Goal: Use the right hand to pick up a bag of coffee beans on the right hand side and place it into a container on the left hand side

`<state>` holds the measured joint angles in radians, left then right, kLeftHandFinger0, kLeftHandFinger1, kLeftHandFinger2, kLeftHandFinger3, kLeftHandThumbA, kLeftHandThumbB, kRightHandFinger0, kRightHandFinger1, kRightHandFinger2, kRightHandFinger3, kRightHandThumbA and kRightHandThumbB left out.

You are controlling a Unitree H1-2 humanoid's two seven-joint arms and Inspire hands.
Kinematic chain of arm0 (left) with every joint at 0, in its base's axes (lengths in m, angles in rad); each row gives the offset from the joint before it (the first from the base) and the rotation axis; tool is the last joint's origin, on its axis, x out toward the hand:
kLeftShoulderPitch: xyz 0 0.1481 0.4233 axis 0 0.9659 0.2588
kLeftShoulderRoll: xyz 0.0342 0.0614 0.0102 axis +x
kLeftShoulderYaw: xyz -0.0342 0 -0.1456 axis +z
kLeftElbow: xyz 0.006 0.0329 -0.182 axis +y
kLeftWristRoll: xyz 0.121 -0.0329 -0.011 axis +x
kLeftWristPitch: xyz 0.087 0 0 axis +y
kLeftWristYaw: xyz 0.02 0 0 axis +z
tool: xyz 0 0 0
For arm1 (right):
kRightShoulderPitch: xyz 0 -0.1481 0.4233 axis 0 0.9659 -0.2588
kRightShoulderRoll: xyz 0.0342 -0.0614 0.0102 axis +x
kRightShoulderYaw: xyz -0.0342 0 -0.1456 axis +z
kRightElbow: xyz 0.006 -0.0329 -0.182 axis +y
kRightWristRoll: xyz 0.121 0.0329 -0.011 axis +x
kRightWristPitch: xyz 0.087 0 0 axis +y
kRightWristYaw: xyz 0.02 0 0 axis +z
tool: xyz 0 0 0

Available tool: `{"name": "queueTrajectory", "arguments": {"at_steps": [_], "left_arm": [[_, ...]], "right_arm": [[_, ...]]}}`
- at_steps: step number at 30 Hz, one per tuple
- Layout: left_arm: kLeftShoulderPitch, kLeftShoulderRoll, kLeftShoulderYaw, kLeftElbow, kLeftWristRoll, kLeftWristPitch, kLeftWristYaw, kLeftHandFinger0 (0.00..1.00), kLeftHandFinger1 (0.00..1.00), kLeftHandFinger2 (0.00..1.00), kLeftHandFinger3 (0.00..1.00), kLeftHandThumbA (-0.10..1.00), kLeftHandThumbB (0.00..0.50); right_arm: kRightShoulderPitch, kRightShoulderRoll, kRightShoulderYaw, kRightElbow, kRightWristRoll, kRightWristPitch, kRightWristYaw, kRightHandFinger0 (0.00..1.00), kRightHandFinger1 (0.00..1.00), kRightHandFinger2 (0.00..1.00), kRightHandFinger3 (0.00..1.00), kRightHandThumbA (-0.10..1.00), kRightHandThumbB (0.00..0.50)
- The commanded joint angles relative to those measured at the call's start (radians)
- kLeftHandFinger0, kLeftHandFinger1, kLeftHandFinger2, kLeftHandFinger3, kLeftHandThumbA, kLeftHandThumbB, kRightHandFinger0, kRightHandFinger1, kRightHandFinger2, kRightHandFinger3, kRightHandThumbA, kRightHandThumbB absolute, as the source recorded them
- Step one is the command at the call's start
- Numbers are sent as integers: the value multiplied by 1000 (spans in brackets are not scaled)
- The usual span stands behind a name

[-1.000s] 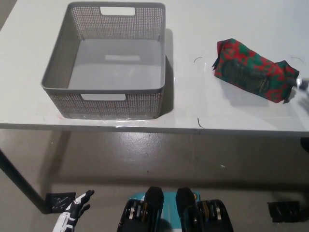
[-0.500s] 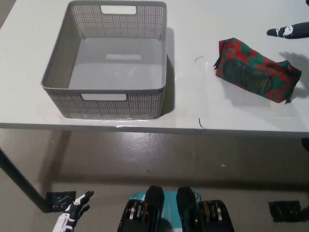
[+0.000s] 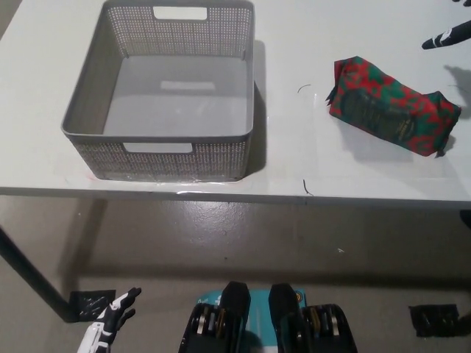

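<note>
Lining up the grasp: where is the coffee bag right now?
In the head view the coffee bag lies on the white table at the right, apart from the grey basket, with the right hand beyond its far end.

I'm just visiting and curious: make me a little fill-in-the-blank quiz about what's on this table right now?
1. The grey basket holds ____.
2. The red and green coffee bag lies on the ____, not in the basket.
3. The black right hand shows at the picture's top ____ corner.
4. The white left hand rests ____ the table's level.

Missing words: nothing; table; right; below
</note>
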<state>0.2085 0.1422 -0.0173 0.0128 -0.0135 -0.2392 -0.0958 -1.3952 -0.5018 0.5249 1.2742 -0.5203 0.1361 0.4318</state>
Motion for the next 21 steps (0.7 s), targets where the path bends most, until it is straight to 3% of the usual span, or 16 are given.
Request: {"name": "queueTrajectory", "arguments": {"at_steps": [1, 16, 21], "left_arm": [[-16, 14, 2, -37, -19, -28, -20, 1000, 1000, 1000, 1000, 1000, 198], [-43, 15, -9, -26, 1, -29, -33, 1000, 1000, 1000, 1000, 1000, 150], [-33, 12, -13, -24, -4, -29, -38, 1000, 1000, 1000, 1000, 1000, 162]], "right_arm": [[-93, -10, 9, 36, -23, -49, -25, 1000, 1000, 1000, 1000, 986, 500], [-107, 10, -3, -27, -8, -53, 23, 1000, 1000, 1000, 1000, 1000, 500], [-65, 31, -26, -99, 4, -14, 25, 1000, 1000, 1000, 1000, 1000, 500]]}}
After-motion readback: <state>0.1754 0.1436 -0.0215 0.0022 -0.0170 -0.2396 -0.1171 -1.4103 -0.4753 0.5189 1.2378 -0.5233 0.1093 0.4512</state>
